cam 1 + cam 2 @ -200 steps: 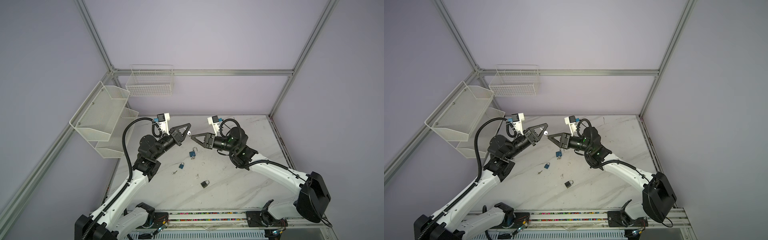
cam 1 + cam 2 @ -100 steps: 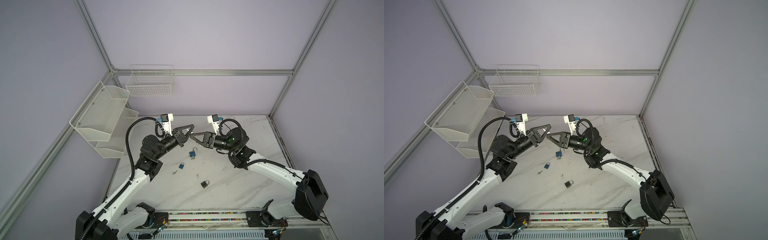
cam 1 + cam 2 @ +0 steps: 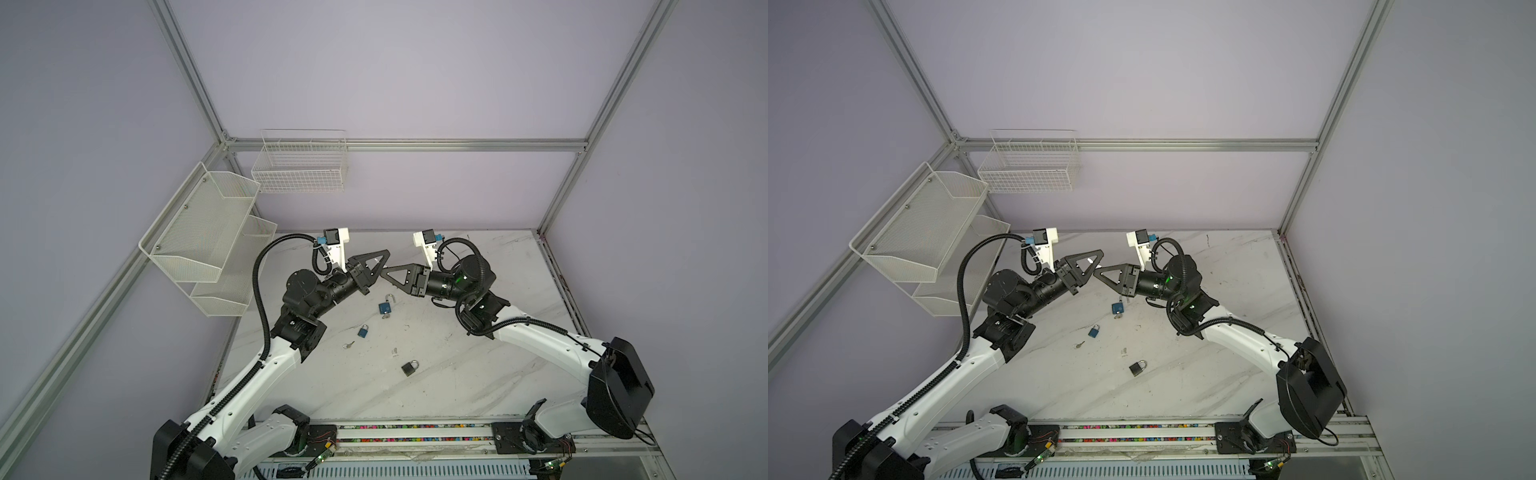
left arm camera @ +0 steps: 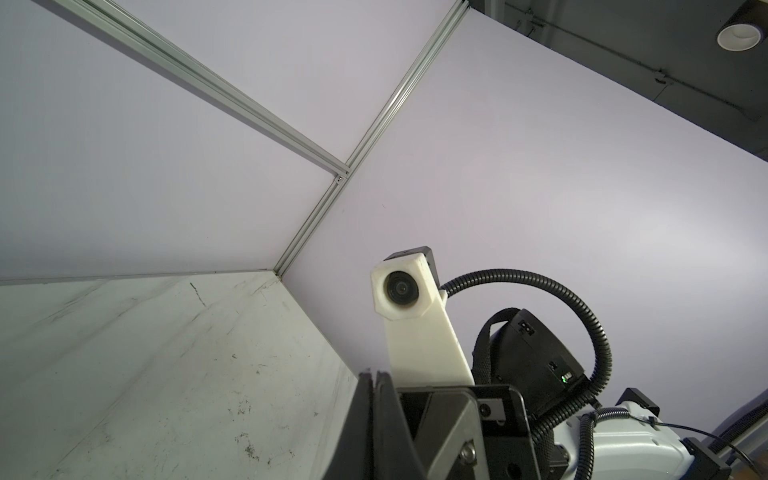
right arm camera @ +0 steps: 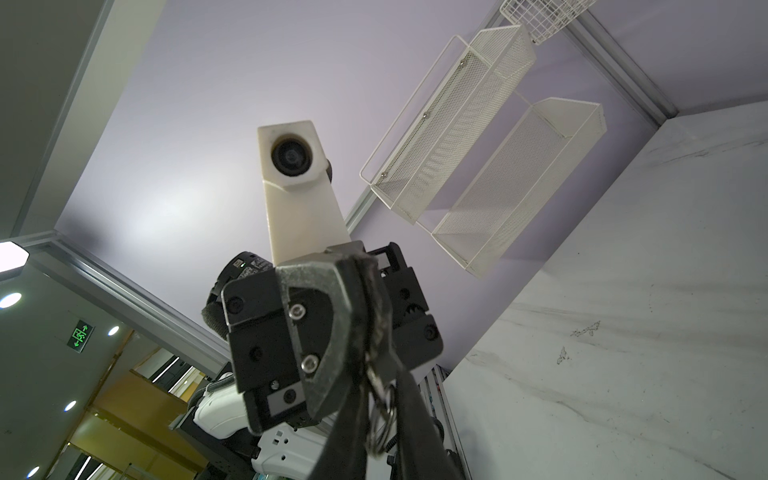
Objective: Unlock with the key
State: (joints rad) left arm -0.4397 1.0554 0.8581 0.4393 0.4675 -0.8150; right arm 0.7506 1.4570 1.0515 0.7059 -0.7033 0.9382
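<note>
The key itself is hidden inside the closed left gripper point(image 5: 366, 309); only its ring point(image 5: 381, 409) shows. The right gripper point(image 3: 1096, 274) has blurred fingers point(image 5: 415, 440), cut off at the picture's edge. In a top view it hides part of the blue padlock's point(image 3: 1118, 308) shackle. A pale speck point(image 3: 395, 352) on the table point(image 3: 478, 374), near the middle, is too small to tell.

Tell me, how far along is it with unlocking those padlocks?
Early, I'd guess. Done: a key ring is off the table, hanging from the shut left end effector. In hand: the right end effector meets it in mid-air, perhaps a handover. Left: two blue locks and a black lock lie unheld; whether any is open is too small to tell.
</note>
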